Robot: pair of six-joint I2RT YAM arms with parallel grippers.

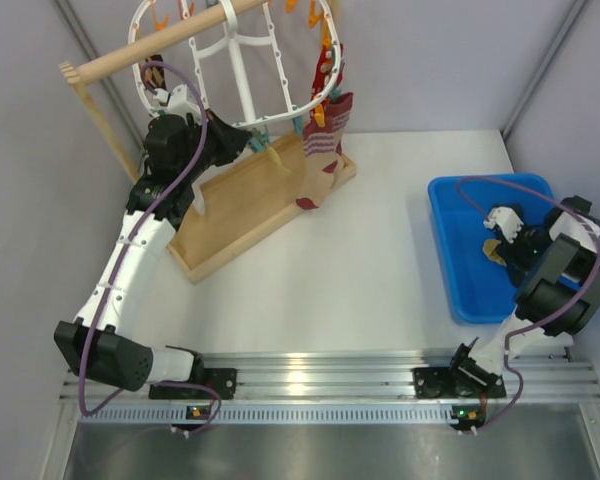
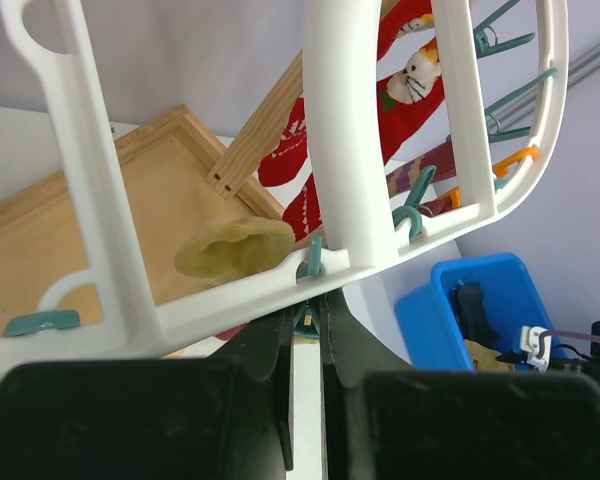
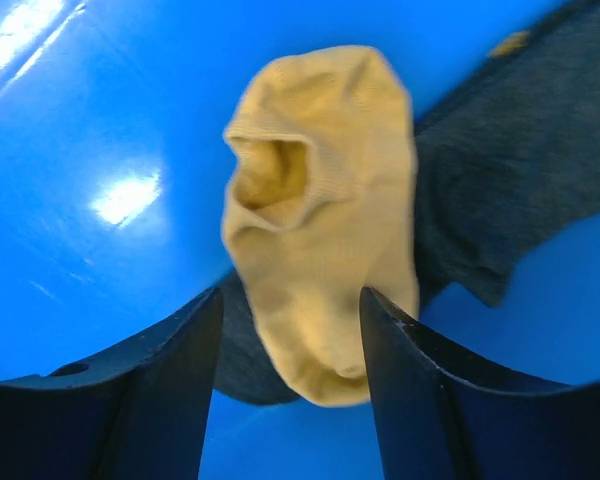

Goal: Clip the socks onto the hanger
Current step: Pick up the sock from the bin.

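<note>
While in tub, sock between jaws

1 hanger, 1 blue bin, 2 yellow socks, 1 dk sock, 1+ red sock, 2 arms.

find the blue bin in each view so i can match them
Top external: blue bin at the far right, mid height.
Left wrist: lower right, below the hanger rim.
Right wrist: fills the whole background.
Shared landmark: the tan sock lying in it.
</note>
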